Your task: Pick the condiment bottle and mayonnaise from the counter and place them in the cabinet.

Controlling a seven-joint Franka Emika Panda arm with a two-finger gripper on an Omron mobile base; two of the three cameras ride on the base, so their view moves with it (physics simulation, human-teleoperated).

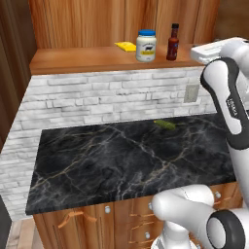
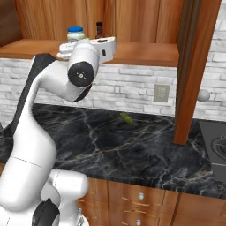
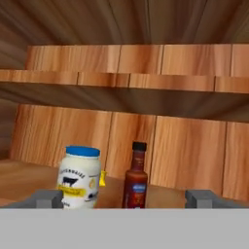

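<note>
The mayonnaise [image 1: 146,45], a white jar with a blue lid, stands upright on the cabinet [image 1: 82,58] shelf. Just to its right on the same shelf is the slim dark red condiment bottle [image 1: 172,42] with its black cap. My white hand [image 1: 210,50] hovers at shelf height, right of the bottle and apart from it. In the hand view the jar [image 3: 79,177] and bottle [image 3: 135,176] stand ahead of my gripper [image 3: 125,199]. The fingertips [image 3: 46,198] are spread wide, open, with nothing held. The black marble counter [image 1: 121,160] lies below.
A flat yellow item [image 1: 126,46] lies on the shelf behind the jar. A small green thing [image 1: 165,125] sits on the counter near the brick wall. A wall outlet [image 1: 191,93], a wooden cabinet side panel [image 2: 190,70] and a stove edge [image 2: 216,150] are to the right.
</note>
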